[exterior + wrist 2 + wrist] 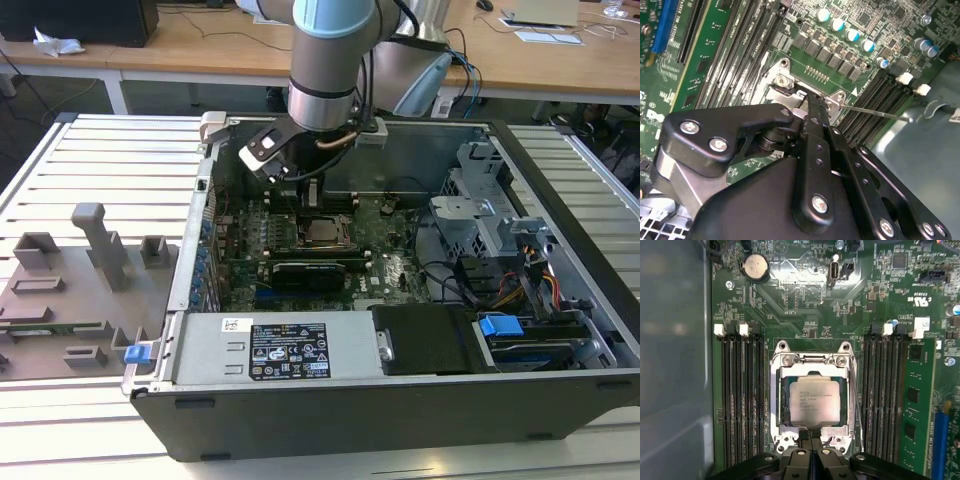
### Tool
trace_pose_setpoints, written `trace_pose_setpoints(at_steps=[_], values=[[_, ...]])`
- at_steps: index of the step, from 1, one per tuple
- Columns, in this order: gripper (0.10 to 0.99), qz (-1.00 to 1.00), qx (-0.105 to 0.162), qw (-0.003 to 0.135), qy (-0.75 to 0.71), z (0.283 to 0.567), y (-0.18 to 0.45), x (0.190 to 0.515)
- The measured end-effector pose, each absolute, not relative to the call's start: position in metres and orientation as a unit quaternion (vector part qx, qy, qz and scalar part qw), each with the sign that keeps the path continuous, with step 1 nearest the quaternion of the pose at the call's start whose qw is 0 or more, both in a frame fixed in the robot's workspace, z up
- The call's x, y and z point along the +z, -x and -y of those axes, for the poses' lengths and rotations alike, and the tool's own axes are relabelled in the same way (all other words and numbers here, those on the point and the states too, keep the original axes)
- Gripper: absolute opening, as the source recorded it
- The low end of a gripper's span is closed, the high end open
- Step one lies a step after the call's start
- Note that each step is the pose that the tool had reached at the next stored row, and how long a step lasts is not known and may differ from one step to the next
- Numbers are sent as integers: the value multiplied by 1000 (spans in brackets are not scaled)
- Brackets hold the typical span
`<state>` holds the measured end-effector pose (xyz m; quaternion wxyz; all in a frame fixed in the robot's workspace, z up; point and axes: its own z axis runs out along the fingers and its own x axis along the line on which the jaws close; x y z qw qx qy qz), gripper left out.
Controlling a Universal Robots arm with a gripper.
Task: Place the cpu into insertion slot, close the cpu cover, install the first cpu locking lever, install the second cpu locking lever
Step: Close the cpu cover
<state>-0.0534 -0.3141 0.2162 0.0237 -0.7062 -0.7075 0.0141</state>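
The cpu [814,401] lies flat in the insertion slot [812,359], its silver-grey top showing through the window of the cpu cover [777,390]. The cover lies down over the chip. My gripper [810,439] is shut, and its two black fingertips are pressed together at the socket's edge, touching the cover's rim. In the second wrist view the gripper [812,107] reaches down onto the socket's metal frame. A thin wire locking lever [880,113] sticks out sideways from the socket. In the exterior view the gripper [312,195] hangs just behind the cpu [322,232].
Long black memory slots [742,400] flank the socket on both sides. A black card [310,272] lies in front of it, with the power supply [285,350] and a drive cage [480,215] inside the case. A grey fixture plate [70,290] sits at the exterior view's left.
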Motion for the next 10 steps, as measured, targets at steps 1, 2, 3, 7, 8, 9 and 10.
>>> trace_pose_setpoints(at_steps=[1, 2, 3, 7, 8, 9, 10], values=[[106, 707, 14, 24, 706, 314, 54, 215], [106, 707, 14, 24, 706, 314, 55, 214], [106, 707, 14, 24, 706, 314, 56, 213], [106, 708, 14, 24, 706, 314, 59, 209], [106, 708, 14, 24, 706, 314, 59, 209], [106, 707, 14, 24, 706, 314, 59, 208], [106, 707, 14, 24, 706, 314, 58, 208]])
